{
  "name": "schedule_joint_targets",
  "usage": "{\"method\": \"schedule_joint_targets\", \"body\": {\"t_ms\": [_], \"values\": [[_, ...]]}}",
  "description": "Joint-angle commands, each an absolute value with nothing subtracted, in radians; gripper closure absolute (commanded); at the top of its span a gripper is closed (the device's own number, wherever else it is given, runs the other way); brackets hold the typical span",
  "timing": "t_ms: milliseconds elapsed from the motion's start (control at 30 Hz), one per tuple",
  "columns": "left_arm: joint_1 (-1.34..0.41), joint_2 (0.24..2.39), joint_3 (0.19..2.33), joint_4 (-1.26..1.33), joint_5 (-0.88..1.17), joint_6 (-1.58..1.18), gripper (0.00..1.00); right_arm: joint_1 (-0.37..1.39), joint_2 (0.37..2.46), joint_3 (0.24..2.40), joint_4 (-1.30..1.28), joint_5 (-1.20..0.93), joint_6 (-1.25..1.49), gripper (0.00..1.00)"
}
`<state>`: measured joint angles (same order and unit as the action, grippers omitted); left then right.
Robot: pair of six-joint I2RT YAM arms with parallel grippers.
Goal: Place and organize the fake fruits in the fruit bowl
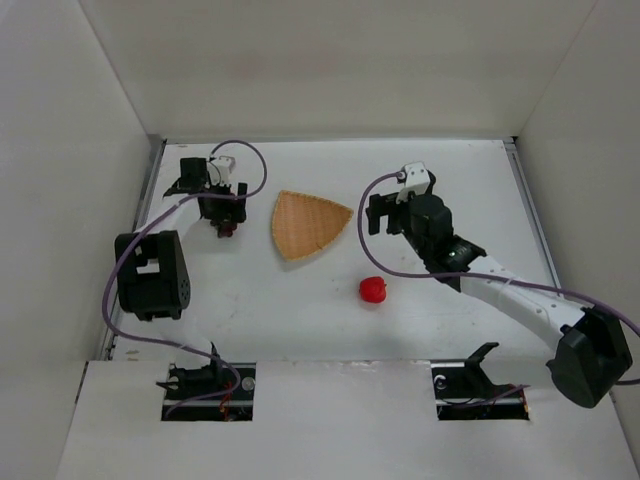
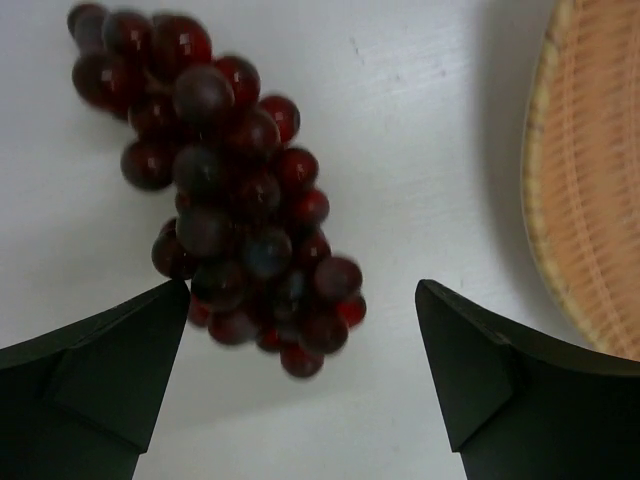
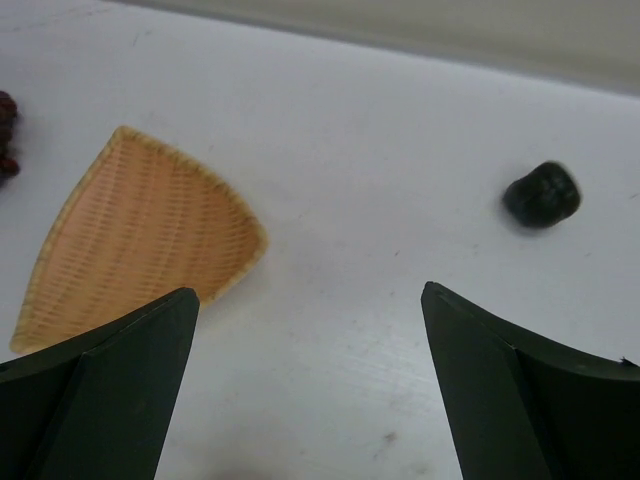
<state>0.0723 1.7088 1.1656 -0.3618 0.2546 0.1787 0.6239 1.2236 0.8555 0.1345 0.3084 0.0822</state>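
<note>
The wicker fruit bowl lies empty at the table's middle back. My left gripper is open, just left of the bowl, over the dark red grape bunch. The bunch's lower end lies between the fingers, close to the left one, and the bowl's rim shows at the right. The round red fruit sits alone in front of the bowl. My right gripper is open and empty over bare table, between the bowl and the small blackish fruit. The blackish fruit is hidden in the top view.
White walls enclose the table on the left, back and right. Purple cables loop off both wrists. A white board with two cut-outs covers the near edge by the arm bases.
</note>
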Motion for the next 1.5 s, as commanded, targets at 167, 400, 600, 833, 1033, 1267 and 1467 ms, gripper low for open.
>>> {"method": "schedule_joint_targets", "body": {"t_ms": [167, 400, 600, 833, 1033, 1267, 1467], "values": [[0.050, 1.940, 1.327, -0.267, 0.049, 0.090, 0.14, 0.714, 1.233, 0.824, 0.107, 0.304, 0.319, 0.00], [0.010, 1.902, 1.327, -0.253, 0.041, 0.146, 0.84, 0.731, 1.204, 0.798, 0.019, 0.278, 0.373, 0.00], [-0.088, 1.717, 1.359, -0.256, 0.020, 0.202, 0.92, 0.758, 1.175, 0.781, -0.164, 0.155, 0.437, 0.00], [-0.375, 1.647, 1.365, -0.271, -0.035, 0.247, 0.87, 0.783, 1.158, 0.697, -0.149, 0.126, 0.515, 0.00], [-0.459, 1.765, 1.358, -0.247, -0.043, 0.229, 0.77, 0.820, 1.163, 0.654, -0.123, 0.133, 0.560, 0.00], [-0.512, 1.804, 1.353, -0.212, -0.061, 0.225, 0.52, 0.846, 1.235, 0.658, -0.167, 0.155, 0.580, 0.00], [-0.505, 1.717, 1.310, -0.221, -0.043, 0.227, 0.39, 0.861, 1.342, 0.721, -0.287, 0.241, 0.581, 0.00]]}}
